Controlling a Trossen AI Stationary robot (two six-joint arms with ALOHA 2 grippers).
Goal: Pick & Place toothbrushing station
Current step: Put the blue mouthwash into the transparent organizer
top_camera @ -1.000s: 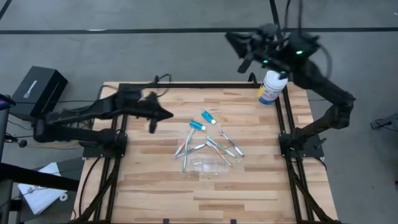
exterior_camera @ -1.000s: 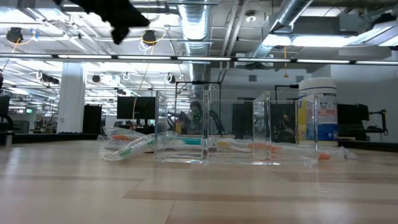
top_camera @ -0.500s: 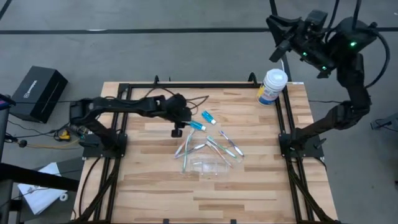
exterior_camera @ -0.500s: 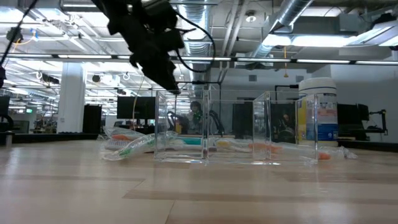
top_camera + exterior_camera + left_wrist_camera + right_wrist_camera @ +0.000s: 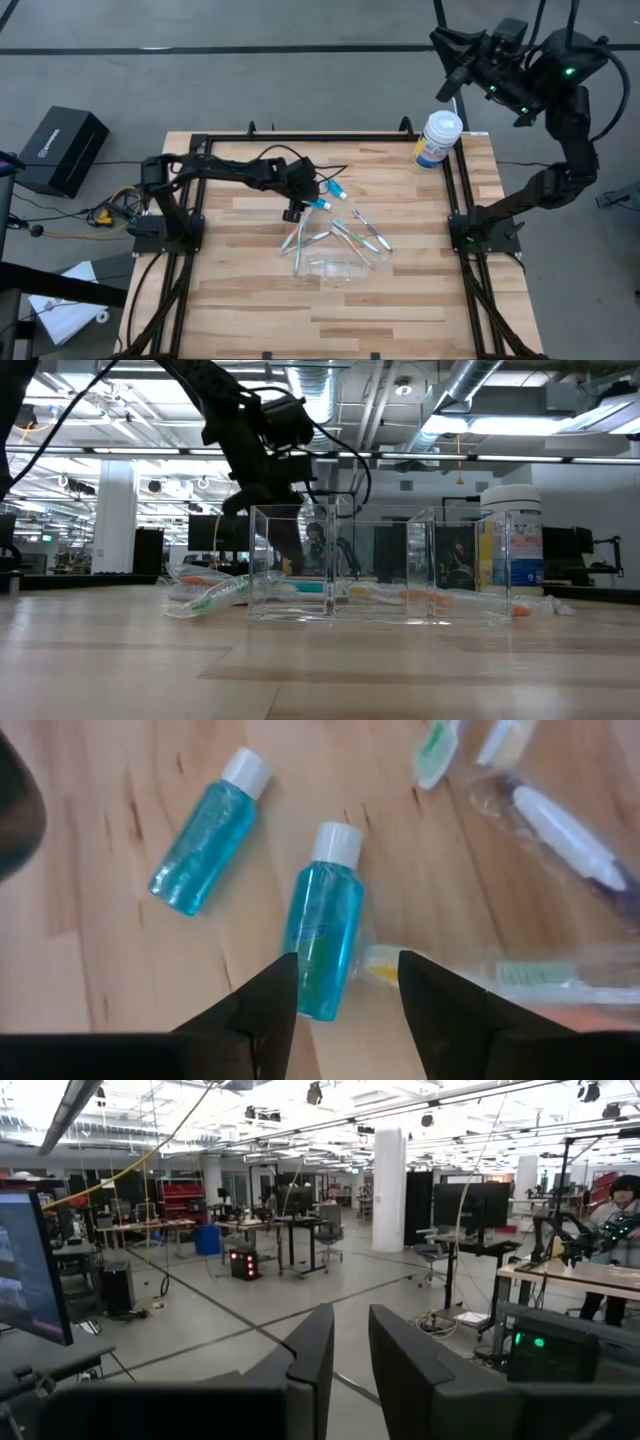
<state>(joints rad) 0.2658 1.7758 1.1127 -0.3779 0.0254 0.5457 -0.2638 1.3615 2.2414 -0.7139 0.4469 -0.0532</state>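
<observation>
Small bottle point(image 5: 324, 934), teal with a white cap, lies flat on the tabletop point(image 5: 240, 290) beside a second bottle point(image 5: 207, 833), among scattered toothbrushes point(image 5: 340, 236). Left tool point(image 5: 340, 1010) hangs directly over the nearer bottle, fingers parted, one to each side of its lower end. Not yet gripping. A toothbrush head seems to touch that bottle's lower end; contact unclear. For a clean pick: descend straight, centre the bottle body between the fingers, close across its width, avoid catching the toothbrush. Clear container point(image 5: 338, 268) stands nearer the front edge, past the brushes; likely drop target. Right tool point(image 5: 452, 72) raised beyond the back right corner, above the white tub point(image 5: 437, 139), fingers slightly apart, idle.
</observation>
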